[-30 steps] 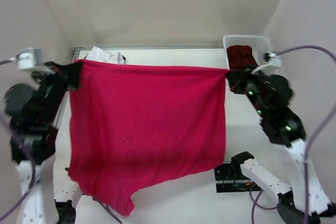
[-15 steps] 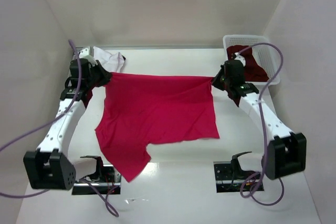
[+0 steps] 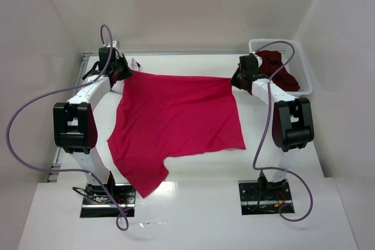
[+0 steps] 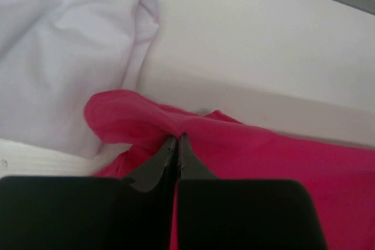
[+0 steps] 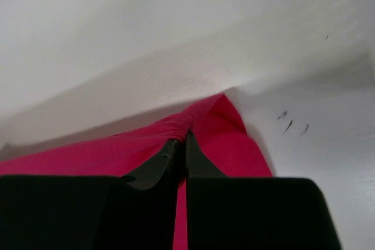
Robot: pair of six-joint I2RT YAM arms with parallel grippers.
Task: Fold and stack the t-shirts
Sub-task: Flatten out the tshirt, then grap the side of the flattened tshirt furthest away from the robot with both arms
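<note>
I see the bright crimson-red cloth t-shirt (image 3: 176, 115) lying spread on the white bench (image 3: 199, 215). Its far edge is drawn out between my two arms. My left end effector (image 4: 177, 143) is clenched on the far-left corner of the shirt. In the left wrist view its black fingers (image 4: 155, 168) meet on a bunched fold of red cloth, with no gap between them. My right end effector (image 5: 182, 140) is clamped the same way on the far-right corner, and the red fabric gathers into pleats at its tips. From above, the shirt lies mostly flat, with one flap reaching toward the near-left. A crumpled white cloth t-shirt (image 4: 64, 45) sits just behind my left end effector, and the red corner overlaps its edge. A dark maroon cloth t-shirt (image 3: 275, 68) is heaped in the white plastic lattice basket (image 3: 293, 46) at the far-right corner of the bench, just beside my right arm.
</note>
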